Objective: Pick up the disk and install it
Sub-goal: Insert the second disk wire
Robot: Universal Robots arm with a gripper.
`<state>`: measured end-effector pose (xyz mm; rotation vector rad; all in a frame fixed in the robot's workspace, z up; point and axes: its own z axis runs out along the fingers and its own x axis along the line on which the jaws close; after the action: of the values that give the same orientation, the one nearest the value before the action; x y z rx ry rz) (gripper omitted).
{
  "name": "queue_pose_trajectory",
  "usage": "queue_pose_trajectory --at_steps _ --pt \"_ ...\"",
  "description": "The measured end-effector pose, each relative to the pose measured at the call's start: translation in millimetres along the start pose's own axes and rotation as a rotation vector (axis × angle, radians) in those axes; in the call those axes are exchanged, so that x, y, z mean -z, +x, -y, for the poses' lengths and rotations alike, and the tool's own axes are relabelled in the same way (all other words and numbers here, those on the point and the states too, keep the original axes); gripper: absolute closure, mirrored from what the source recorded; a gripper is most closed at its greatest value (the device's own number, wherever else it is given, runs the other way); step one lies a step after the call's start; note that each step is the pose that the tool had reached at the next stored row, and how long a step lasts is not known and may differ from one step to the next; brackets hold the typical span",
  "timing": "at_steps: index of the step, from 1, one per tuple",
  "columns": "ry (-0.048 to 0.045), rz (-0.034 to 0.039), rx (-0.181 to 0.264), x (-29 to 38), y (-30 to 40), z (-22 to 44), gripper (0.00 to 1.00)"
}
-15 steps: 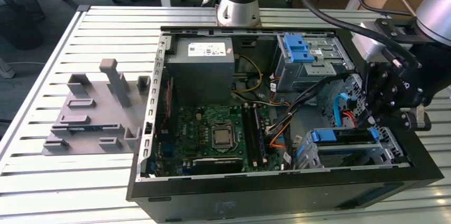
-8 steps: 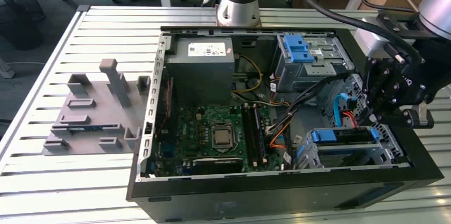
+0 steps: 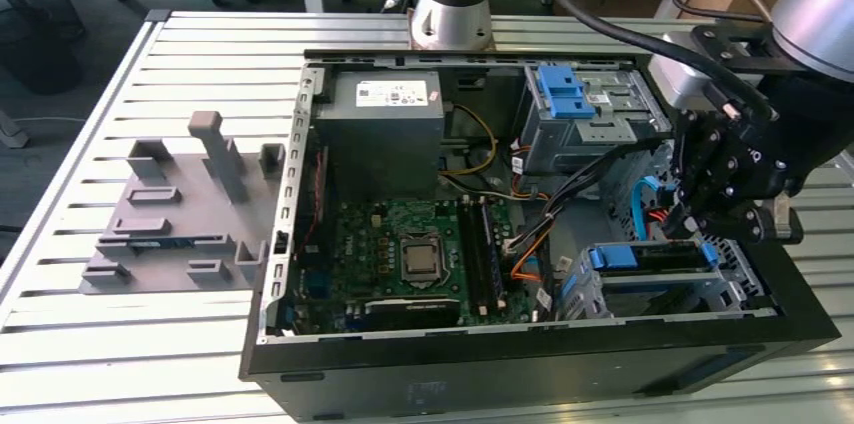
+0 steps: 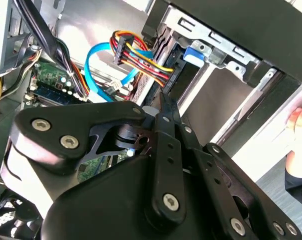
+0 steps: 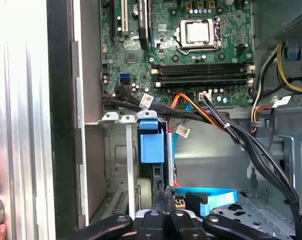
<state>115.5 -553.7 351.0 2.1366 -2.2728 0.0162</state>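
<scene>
The slatted metal bench carries an open computer case lying on its side. The arm reaches into the corner at the exterior view's right, over the lower drive cage.

The end effector hangs at the mouth of that cage. In the second wrist view its fingertips look pinched together with nothing clamped between them, so I judge it clenched and empty.

The disk sits inside the cage, just under the fingertips. Its blue bracket stands edge-on between the cage rails in the first wrist view. Whether it is fully seated I cannot tell. If it is skewed in the rails, a push from clenched fingertips could jam it or crack the thin bracket.

The bundle of red, orange and yellow power leads and the blue data cable drape close beside the cage opening. Either could get trapped behind the disk or hooked by the fingers' linkage.

A person's hand rests across a strip of bench from the case's outer edge, near the arm. That is a pinch hazard if the arm swings outward.
</scene>
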Motion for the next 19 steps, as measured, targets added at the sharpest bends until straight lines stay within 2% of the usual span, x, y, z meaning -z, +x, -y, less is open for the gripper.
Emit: queue_pose_trajectory --at_steps 8,15,19 --pt "0.0 0.0004 0.0 13.7 0.4 -1.7 0.89" --pt "0.0064 0.002 0.0 13.9 1.0 -11.4 0.89" --pt "0.0092 0.0022 0.0 17.7 1.1 -13.3 0.89"
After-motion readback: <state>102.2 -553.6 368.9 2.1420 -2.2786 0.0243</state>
